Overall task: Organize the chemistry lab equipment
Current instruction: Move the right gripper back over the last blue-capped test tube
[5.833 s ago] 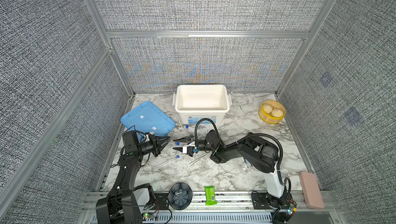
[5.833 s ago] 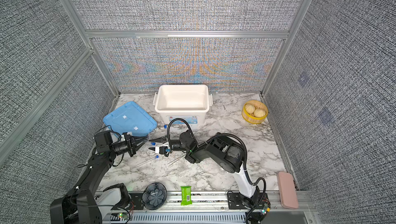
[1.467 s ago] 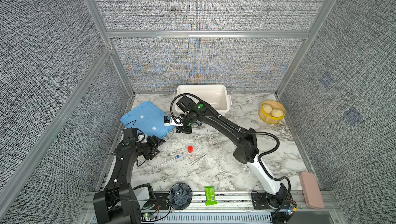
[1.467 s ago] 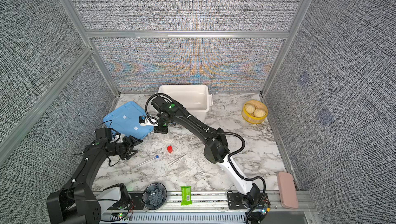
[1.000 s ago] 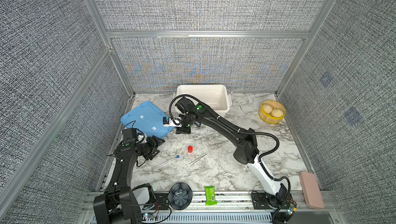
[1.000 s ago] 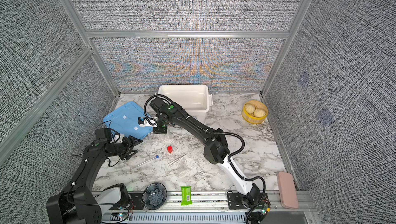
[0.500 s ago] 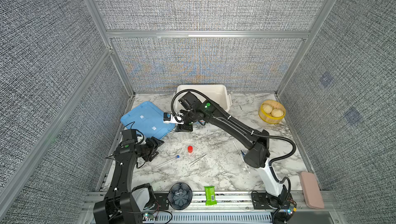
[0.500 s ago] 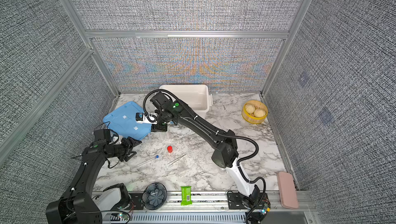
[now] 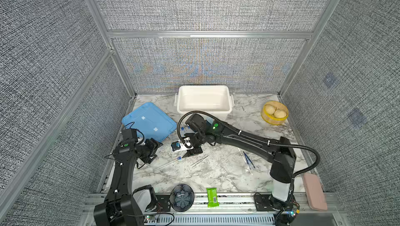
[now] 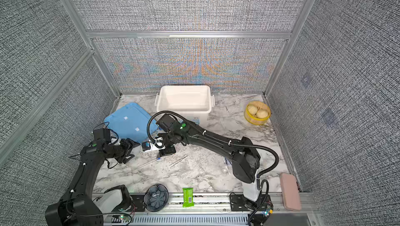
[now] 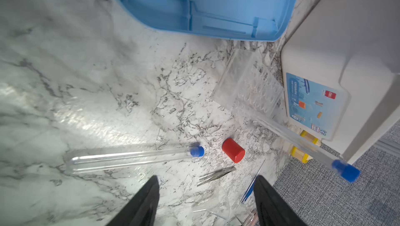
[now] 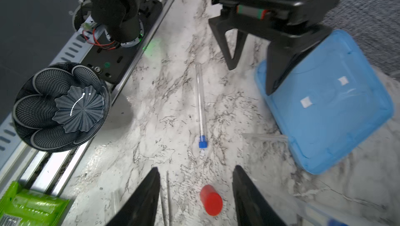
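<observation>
My right gripper (image 12: 196,168) hangs open over the red-capped vial (image 12: 211,200), which lies between its fingers untouched; in both top views the gripper (image 9: 192,152) (image 10: 166,151) hides the vial. A blue-capped tube (image 9: 167,163) (image 12: 200,106) lies left of it, and the silver tweezers (image 9: 200,161) (image 11: 216,174) lie to the right. A second, blurred tube (image 11: 303,147) shows beside a clear rack (image 11: 249,86). The dark blue tweezers (image 9: 247,160) and a clear glass piece (image 11: 218,201) lie further right. My left gripper (image 9: 157,147) (image 11: 206,178) is open and empty near the blue lid.
A white bin (image 9: 203,86) stands at the back, with a blue lid (image 9: 149,121) to its left. A yellow tub of buns (image 9: 274,121) is at the back right. A dark fluted bowl (image 9: 182,197), a green packet (image 9: 212,196) and a pink case (image 9: 315,192) sit along the front rail.
My right gripper has swung from the blue lid's edge back toward the table's middle and come over the red-capped vial. The left arm has moved down and aside.
</observation>
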Motion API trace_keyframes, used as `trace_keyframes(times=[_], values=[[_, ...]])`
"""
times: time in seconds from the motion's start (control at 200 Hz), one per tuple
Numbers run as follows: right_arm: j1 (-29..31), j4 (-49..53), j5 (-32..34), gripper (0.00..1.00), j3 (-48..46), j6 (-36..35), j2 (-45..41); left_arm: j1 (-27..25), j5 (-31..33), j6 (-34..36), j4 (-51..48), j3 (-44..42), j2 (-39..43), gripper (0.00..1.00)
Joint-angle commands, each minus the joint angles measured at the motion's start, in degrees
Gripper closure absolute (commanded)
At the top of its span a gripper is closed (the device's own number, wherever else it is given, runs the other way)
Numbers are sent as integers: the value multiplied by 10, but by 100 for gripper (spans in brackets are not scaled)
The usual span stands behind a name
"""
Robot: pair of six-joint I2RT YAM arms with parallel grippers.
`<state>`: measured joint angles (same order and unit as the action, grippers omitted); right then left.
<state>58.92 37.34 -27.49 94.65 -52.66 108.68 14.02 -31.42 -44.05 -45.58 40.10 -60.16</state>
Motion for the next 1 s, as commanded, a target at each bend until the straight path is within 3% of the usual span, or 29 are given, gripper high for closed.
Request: trace_keyframes(times=[0.0, 0.275, 0.63, 0.995], values=[[5, -51, -43, 43, -18, -47, 20, 3, 31, -14, -22, 6, -4, 29], [4, -84, -29, 42, 18, -14, 125, 8, 90, -21, -58, 23, 3, 29], [-14, -67, -13, 45, 57, 9, 199, 10, 154, -38, -61, 3, 50, 29], [-16, -60, -3, 57, 68, 27, 225, 10, 143, -42, -73, 12, 51, 29]])
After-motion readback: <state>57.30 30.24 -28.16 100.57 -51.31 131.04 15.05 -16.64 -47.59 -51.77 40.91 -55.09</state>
